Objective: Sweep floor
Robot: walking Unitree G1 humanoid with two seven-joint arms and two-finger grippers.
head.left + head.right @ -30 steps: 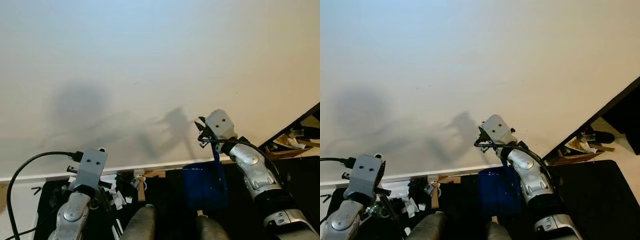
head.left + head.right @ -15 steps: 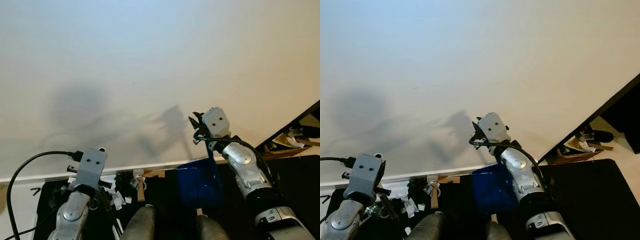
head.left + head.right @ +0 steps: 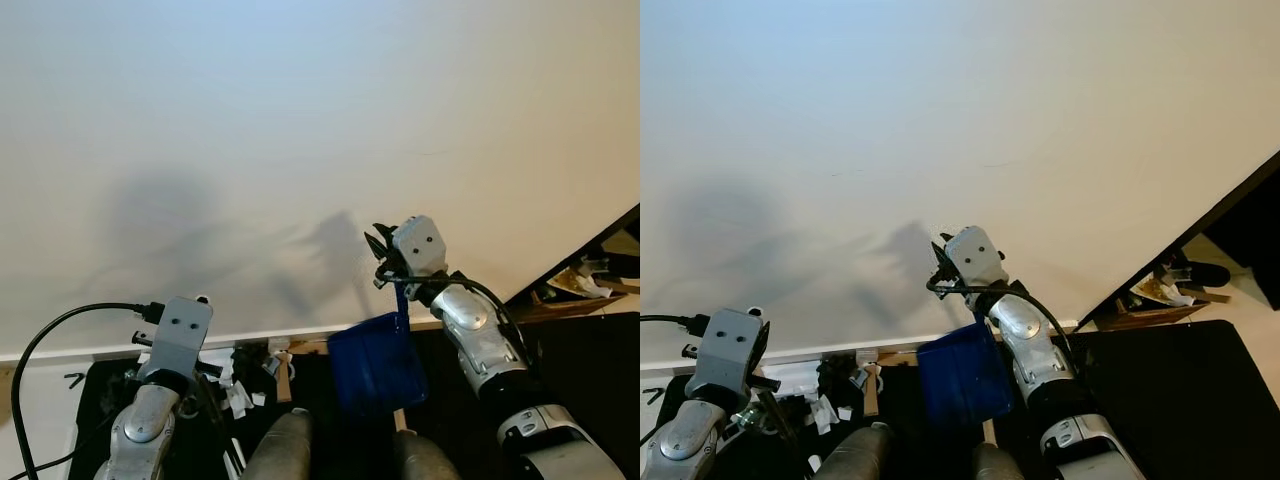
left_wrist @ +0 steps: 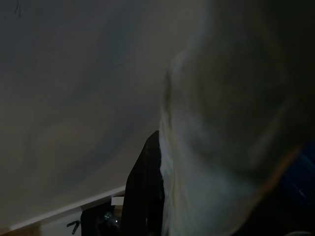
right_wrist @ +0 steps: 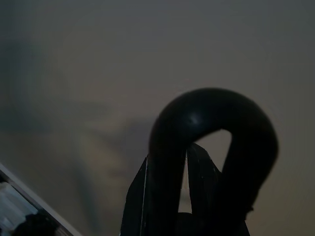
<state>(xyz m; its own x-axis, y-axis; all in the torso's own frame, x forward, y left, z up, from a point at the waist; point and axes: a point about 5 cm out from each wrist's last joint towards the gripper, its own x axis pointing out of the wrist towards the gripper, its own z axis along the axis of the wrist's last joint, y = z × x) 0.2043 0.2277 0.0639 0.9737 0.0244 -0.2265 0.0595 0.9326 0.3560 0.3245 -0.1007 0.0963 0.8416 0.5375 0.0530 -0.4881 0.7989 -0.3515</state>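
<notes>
Currently right gripper (image 3: 385,262) is pinching the blue dustpan (image 3: 372,362) handle, hanging it over bare dark floor by the wall's baseboard; next: lowering it. Left gripper (image 3: 165,325): can't tell.

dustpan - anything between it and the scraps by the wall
Nothing visible does. The blue dustpan hangs from the right claw above the dark floor, and the paper scraps lie by the baseboard to its left, near the left claw. Bare dark floor lies between them.
</notes>
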